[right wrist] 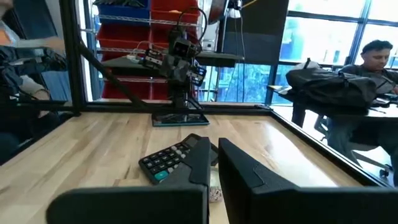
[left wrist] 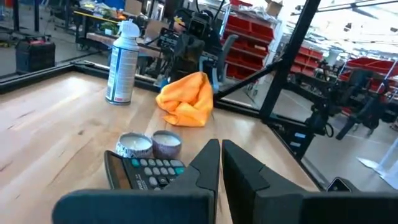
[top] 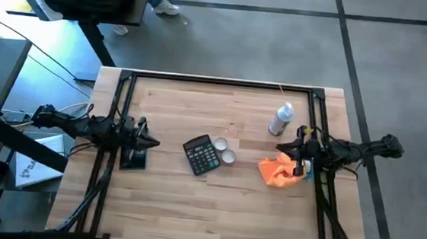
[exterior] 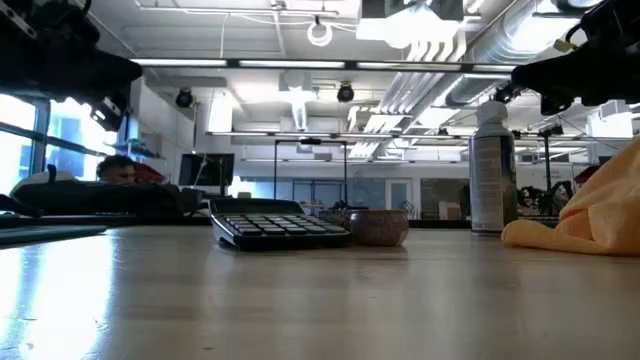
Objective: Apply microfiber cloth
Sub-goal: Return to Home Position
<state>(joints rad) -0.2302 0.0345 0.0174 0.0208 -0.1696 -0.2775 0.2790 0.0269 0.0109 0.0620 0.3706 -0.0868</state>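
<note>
I am holding my left hand (top: 149, 140) above the surface (top: 191, 209) at the left of the high view, its fingers (left wrist: 208, 171) drawn narrow with only a slit between them, gripping nothing. My right hand (top: 281, 148) is hanging at the right of that view, pointing toward the centre, and its fingers (right wrist: 199, 163) are likewise nearly together and carrying nothing. The microfiber cloth (top: 282, 173) is lying crumpled on the surface at the right of the frame, just below my right hand in the picture, near the right rail of the frame around the surface. A white spray can (top: 281, 119) is standing upright above it in the picture, a little apart. Near the centre a black calculator (top: 201, 155) is lying tilted, with two small round tins (top: 225, 151) sitting just to its right. A flat black tablet (top: 132, 157) is resting on the surface at the left, under my left arm.
</note>
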